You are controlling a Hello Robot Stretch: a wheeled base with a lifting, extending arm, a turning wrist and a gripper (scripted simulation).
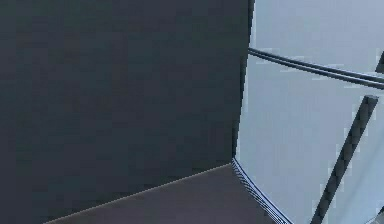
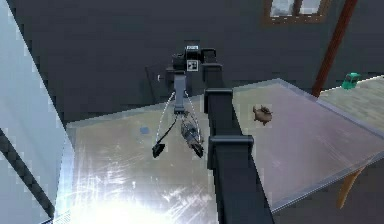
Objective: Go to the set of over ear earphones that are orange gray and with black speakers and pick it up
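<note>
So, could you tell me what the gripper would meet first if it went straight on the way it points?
Probably the grey object on the table: the gripper points down at it, with nothing in between. How near it is cannot be told.

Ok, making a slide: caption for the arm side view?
Arm reaches across a glossy table, gripper at its end; small brown object to the picture's right.

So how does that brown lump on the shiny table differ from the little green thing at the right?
Colour: the brown lump is dull, the green thing bright. Place: the brown lump lies on the shiny table near the arm; the green thing sits on a separate pale surface. Both are small.
</note>
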